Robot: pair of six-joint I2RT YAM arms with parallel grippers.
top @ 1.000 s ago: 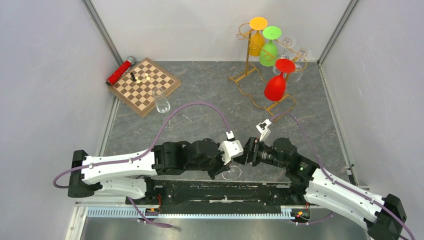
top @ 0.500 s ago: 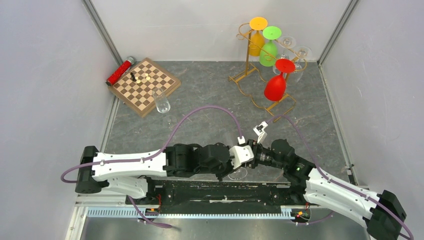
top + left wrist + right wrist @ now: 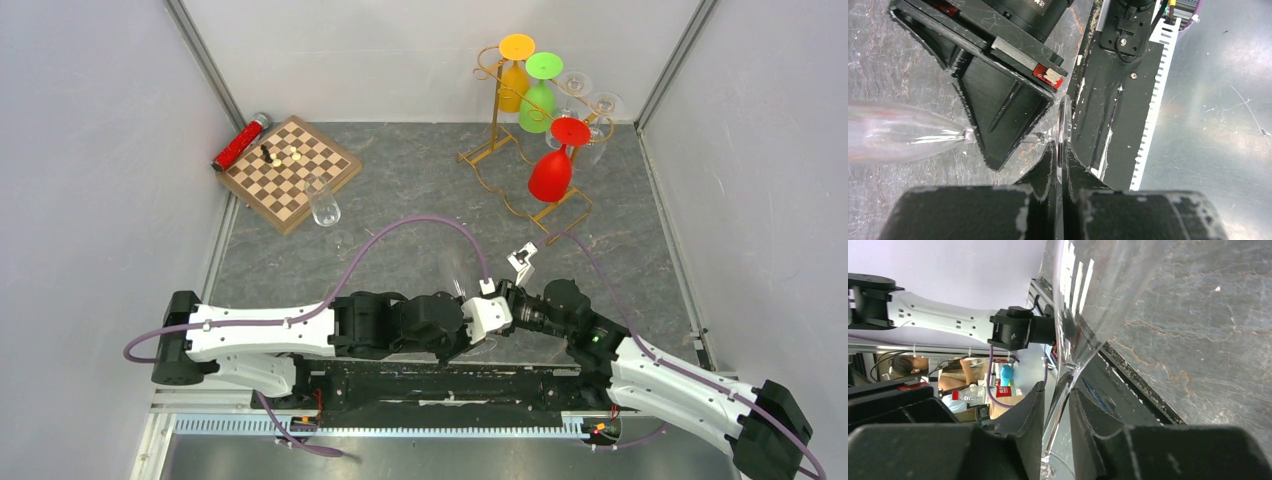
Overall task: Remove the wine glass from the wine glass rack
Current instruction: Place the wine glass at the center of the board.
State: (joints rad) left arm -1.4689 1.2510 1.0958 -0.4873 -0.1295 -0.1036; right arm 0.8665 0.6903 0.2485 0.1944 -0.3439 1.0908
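Grey marbled table [image 3: 420, 190] between white walls [image 3: 100, 150]. A red label [image 3: 1048, 75] on the black gripper body is too small to read. The wine glass rack [image 3: 495, 115] stands far right, with orange, green, red and clear glasses [image 3: 550, 172] hanging on it. A chessboard [image 3: 290, 170] and a tumbler [image 3: 324, 205] are far left. The clear wine glass [image 3: 898, 132] lies sideways near the arm bases, well apart from the rack. The left gripper [image 3: 1062, 160] pinches its foot [image 3: 1064, 120]. The right gripper [image 3: 1057, 390] is narrow around the stem [image 3: 1063, 385]; whether it presses I cannot tell.

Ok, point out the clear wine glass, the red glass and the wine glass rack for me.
clear wine glass [image 3: 898, 135]: left wrist view, on its bowl.
red glass [image 3: 549, 177]: top view, on its bowl.
wine glass rack [image 3: 495, 115]: top view, on its upright post.
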